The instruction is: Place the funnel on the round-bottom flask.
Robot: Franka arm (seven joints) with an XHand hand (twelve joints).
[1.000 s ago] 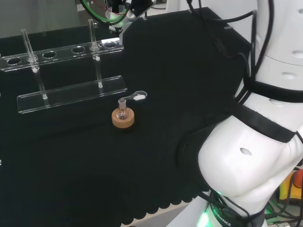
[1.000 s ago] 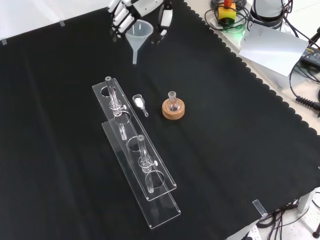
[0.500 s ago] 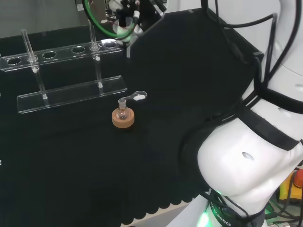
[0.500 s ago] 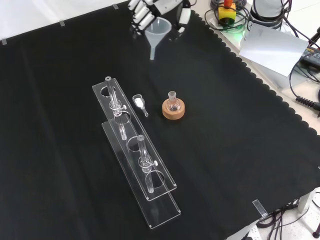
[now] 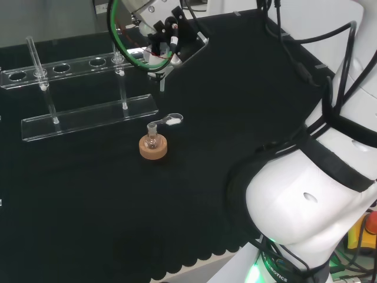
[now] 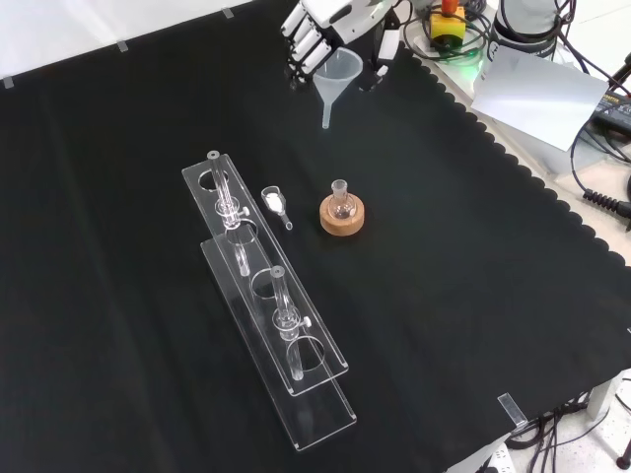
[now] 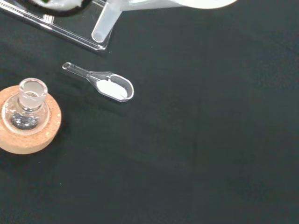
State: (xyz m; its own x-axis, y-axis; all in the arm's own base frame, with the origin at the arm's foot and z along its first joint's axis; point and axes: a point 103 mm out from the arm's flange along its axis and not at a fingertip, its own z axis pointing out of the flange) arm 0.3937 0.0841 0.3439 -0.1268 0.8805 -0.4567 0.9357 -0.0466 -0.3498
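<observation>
A small round-bottom flask [image 6: 341, 202] sits upright in a cork ring [image 6: 342, 218] near the middle of the cloth, neck open; it also appears as the flask [image 5: 153, 140] and flask [image 7: 25, 108]. The hand [image 6: 340, 22] holds a clear plastic funnel [image 6: 336, 74] by its cone, stem pointing down, above the cloth and farther off than the flask in the front view. In the head view the hand [image 5: 162, 41] hangs above and a little right of the flask. The funnel's stem [image 7: 105, 25] shows in the wrist view, apart from the flask.
A small glass scoop [image 6: 276, 205] with white powder lies just left of the flask in the front view. A clear two-tier tube rack [image 6: 266, 296] with two tubes stands to its left. Cables and paper [image 6: 537, 89] lie past the cloth's scalloped edge.
The hand has carried the funnel rightward and slightly nearer in the front view, closing on the flask. In the head view it has come down and toward the flask. Nothing on the cloth moved.
</observation>
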